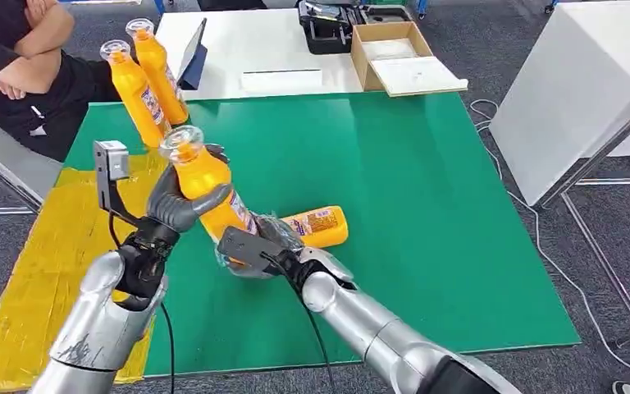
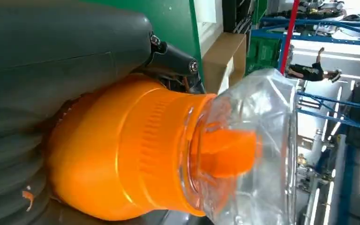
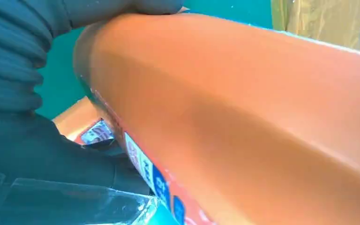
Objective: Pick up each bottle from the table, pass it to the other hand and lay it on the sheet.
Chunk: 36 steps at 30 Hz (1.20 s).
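Observation:
An orange bottle with a clear cap is held tilted above the green mat. My left hand grips it just under the cap, and the left wrist view shows its neck against my hand. My right hand wraps the bottle's lower end, with its body close against the fingers. A second orange bottle lies on the mat just behind my right hand. The yellow sheet lies along the mat's left side.
Two more orange bottles stand at the mat's back left corner. A person sits beyond them with folded arms. A white table with a cardboard box stands behind the mat, and another white table to the right.

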Each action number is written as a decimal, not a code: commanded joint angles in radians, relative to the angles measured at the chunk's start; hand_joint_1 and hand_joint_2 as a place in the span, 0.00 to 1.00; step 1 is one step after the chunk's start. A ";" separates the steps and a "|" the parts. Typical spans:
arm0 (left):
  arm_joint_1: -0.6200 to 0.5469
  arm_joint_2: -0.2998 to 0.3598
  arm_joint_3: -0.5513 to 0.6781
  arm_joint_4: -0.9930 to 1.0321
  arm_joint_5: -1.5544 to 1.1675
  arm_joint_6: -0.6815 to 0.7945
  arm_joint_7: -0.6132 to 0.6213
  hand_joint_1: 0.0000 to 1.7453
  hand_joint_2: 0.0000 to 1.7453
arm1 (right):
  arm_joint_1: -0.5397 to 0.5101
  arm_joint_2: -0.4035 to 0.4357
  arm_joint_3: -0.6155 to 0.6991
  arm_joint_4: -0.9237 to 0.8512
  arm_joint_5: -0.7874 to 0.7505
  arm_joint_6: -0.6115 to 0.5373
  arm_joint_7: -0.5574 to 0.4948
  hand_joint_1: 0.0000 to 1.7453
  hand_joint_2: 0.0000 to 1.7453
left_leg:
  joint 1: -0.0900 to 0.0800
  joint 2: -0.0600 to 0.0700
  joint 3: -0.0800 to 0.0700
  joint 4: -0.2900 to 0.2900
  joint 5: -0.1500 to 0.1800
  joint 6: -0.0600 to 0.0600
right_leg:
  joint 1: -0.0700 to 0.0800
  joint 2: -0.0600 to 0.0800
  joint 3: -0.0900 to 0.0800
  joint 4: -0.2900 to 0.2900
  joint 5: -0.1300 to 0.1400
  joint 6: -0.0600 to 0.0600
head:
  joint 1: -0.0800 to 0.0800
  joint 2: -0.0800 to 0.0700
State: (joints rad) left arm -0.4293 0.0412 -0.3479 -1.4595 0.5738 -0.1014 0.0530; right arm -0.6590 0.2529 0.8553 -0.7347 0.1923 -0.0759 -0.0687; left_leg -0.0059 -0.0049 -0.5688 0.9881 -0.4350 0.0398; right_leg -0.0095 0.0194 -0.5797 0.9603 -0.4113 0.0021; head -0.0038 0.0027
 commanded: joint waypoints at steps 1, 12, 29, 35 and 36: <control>-0.040 -0.003 0.061 0.048 0.080 -0.011 0.018 1.00 1.00 | -0.013 -0.021 0.095 0.021 0.025 0.001 -0.002 1.00 1.00 | 0.001 -0.001 0.001 0.000 0.000 -0.002 | 0.001 -0.002 0.002 -0.001 -0.001 0.000 | 0.000 0.000; 0.014 0.066 0.276 0.149 0.219 -0.190 0.053 1.00 1.00 | 0.367 -0.279 -0.346 -0.682 0.137 0.065 0.040 0.00 0.00 | -0.001 -0.010 0.003 -0.001 -0.001 -0.002 | 0.000 -0.012 0.006 -0.002 -0.003 0.000 | 0.001 0.000; 0.055 0.088 0.283 0.143 0.210 -0.114 -0.002 1.00 1.00 | 0.591 -0.324 -0.450 -1.012 0.191 0.075 -0.029 0.00 0.00 | 0.000 -0.004 0.000 0.000 -0.002 -0.002 | 0.000 -0.006 0.002 -0.001 -0.002 0.000 | 0.000 0.000; -0.025 0.070 0.213 0.044 -0.575 0.271 -0.090 1.00 1.00 | 0.656 -0.292 -0.501 -1.083 0.248 0.087 -0.002 0.00 0.00 | 0.000 -0.007 0.000 0.001 -0.002 -0.003 | 0.001 -0.009 0.003 0.000 -0.002 0.000 | 0.000 0.000; -0.029 0.080 0.203 0.018 -0.687 0.287 -0.075 1.00 1.00 | 0.662 -0.294 -0.500 -1.084 0.250 0.099 -0.004 0.00 0.00 | 0.001 -0.010 -0.002 0.003 -0.002 -0.003 | 0.001 -0.013 0.002 0.002 -0.004 -0.001 | 0.000 0.000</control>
State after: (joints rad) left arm -0.3556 0.1190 -0.0752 -1.3638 0.5527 -0.0565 -0.0230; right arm -0.0584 -0.0492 0.4143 -1.7331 0.4120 -0.0084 -0.0931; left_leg -0.0064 -0.0080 -0.5696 0.9880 -0.4355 0.0402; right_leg -0.0096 0.0161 -0.5799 0.9598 -0.4115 0.0022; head -0.0034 0.0027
